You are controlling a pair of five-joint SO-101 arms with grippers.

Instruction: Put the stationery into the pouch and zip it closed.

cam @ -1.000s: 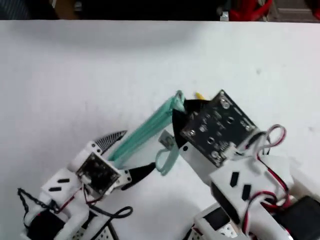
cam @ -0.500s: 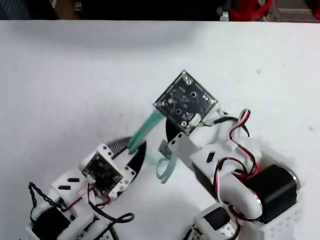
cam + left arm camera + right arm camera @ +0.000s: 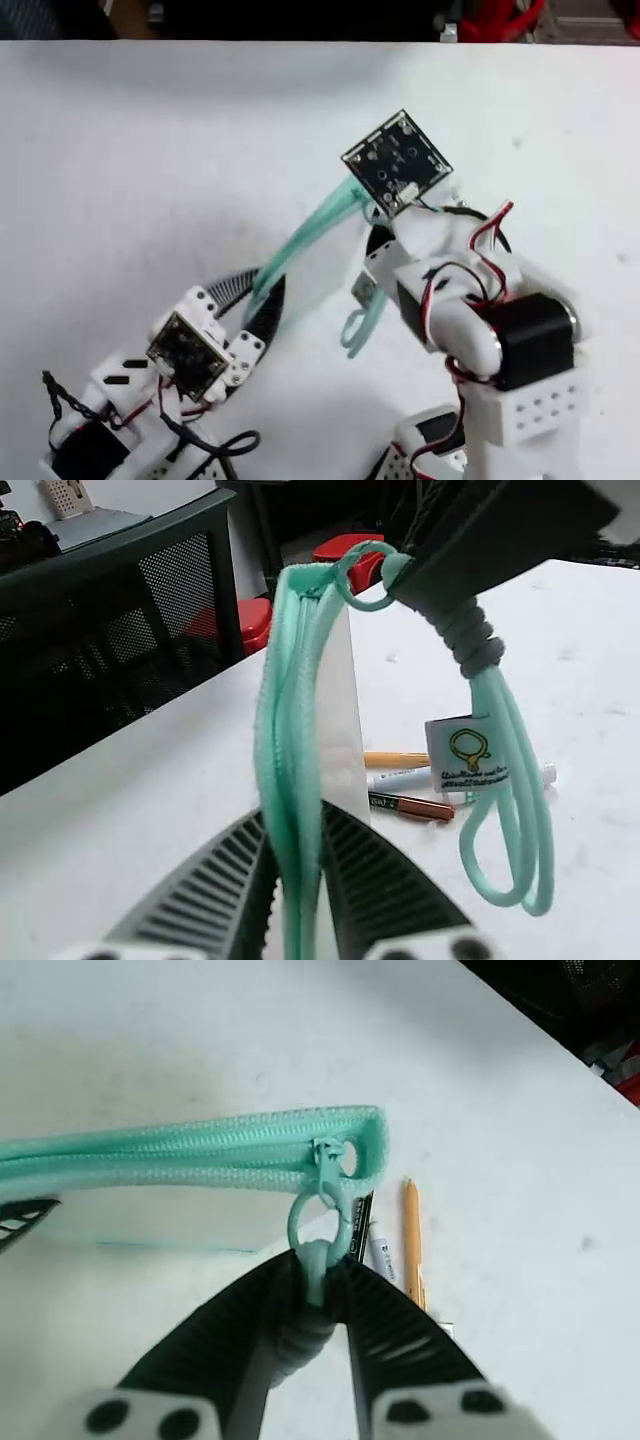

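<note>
While the left gripper [image 3: 295, 825] clamps the mint-green zippered pouch [image 3: 290, 700] by its edge, the right gripper [image 3: 318, 1270] pinches its mint cord pull [image 3: 318, 1222]; yellow pencil [image 3: 412, 1240], white marker [image 3: 405, 778] and brown pen [image 3: 412, 806] lie outside on the white surface [image 3: 150, 150].

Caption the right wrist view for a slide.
Right hand pinches the zipper cord of the mint pouch; a pencil and pen lie on the table.
</note>
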